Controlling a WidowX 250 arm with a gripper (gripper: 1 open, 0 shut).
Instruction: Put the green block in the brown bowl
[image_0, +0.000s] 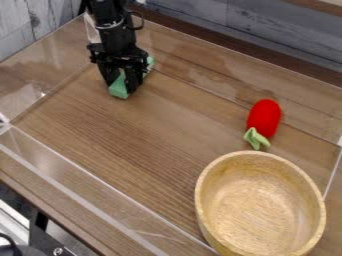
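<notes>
Scene: wooden table (160, 150) seen from above and in front, edged by a low clear wall (94, 195).
Gripper (122, 78): pointed straight down at the far left of the table, black fingers (104, 71) set on either side of the green block (126, 83).
Jaw state: partly apart, straddling the block; could not tell whether the pads were already pressing on it or merely flanking it.
Green block: lay on the tabletop at far left, tilted diagonally, its lower end poking out below the fingertips and its upper end showing at the right of them; not lifted.
Brown bowl (261, 207): sat at the near right corner, well apart from the block, empty, upright.
Bystander: red rounded object with a green tip (262, 121) lay between the two zones, nearer the bowl, just off the likely carry path.
Handling, judged: looked light, rigid, smooth-sided; unlikely to deform or break, but liable to pivot or slip if pinched near one end.
Where to grip, judged: across the narrow width at mid-length, pads flat on the two long faces, so the bar hangs level.
Risk, judged: an off-centre pinch could let the bar swing and clip the thick bowl rim on release.
</notes>
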